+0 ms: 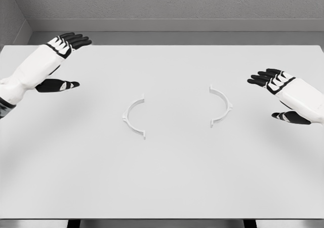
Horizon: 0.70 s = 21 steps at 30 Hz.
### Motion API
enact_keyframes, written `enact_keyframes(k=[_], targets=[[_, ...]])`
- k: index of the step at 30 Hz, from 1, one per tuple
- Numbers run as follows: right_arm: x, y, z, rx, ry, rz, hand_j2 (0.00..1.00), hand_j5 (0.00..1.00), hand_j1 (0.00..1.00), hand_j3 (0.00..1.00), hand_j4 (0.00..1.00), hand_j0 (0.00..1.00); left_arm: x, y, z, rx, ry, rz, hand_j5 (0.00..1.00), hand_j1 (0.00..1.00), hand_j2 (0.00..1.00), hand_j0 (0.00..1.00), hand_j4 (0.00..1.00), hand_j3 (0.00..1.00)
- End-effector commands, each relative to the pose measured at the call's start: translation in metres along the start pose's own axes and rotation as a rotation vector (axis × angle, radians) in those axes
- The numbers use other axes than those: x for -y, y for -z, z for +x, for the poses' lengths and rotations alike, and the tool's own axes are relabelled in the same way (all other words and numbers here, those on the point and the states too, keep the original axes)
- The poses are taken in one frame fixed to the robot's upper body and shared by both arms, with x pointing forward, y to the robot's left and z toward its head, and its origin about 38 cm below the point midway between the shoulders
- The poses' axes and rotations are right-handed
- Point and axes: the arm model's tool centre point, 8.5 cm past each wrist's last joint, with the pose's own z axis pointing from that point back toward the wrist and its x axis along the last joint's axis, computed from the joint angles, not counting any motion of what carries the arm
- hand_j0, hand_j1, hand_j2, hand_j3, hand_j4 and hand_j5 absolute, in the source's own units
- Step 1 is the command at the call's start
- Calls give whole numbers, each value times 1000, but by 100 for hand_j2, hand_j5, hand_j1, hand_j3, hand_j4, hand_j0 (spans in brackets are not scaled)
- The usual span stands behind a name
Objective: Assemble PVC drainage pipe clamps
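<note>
I'm looking at a plain white table (162, 187) with a grey wall behind it. Taking the white semicircular plastic clamp half on the left (134, 116) as my landmark: it lies flat near the table's middle, its hollow facing right. Across a gap to its right lies the matching white plastic clamp half (221, 106), hollow facing back at it, the two well apart. Further right, my right hand (277, 90) hovers with fingers spread, holding nothing. Left of the landmark and further back, my left hand (59, 61) hangs open too, thumb apart. I reckon these halves are light, stiff and thin, likely slippery on this surface; I'd pinch each across the arc's middle, leaving the end tabs clear for mating.
</note>
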Motion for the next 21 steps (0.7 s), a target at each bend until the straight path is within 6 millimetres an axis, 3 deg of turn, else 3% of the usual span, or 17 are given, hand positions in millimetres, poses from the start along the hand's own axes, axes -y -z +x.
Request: enact_keyframes(k=[1,5,6,10,13,17,21], targets=[[1,0,0,1,5,-5,100,100,100,100,100,100,-1,-1,-1,-3,-2,4,100,100,100,100,100,100],[-6,8,2,-11,-21,-11,100,100,100,100,100,100,4,-1,-3,-10,-9,-7,100,100,100,100,100,100],[0,22,2,-10,-89,-16,100,100,100,100,100,100,8,-2,-6,-21,-15,-12,100,100,100,100,100,100],[-11,60,-1,25,-121,41,100,100,100,100,100,100,33,-6,-9,-39,-54,-66,100,100,100,100,100,100],[-24,79,-14,25,-105,114,100,100,100,100,100,100,38,-7,-9,-43,-61,-78,100,100,100,100,100,100],[-38,92,-23,7,-103,159,100,100,100,100,100,100,54,-7,-3,-27,-84,-118,100,100,100,100,100,100],[-46,97,-31,-7,-97,189,100,100,100,100,100,100,54,-11,-4,-30,-80,-131,100,100,100,100,100,100]])
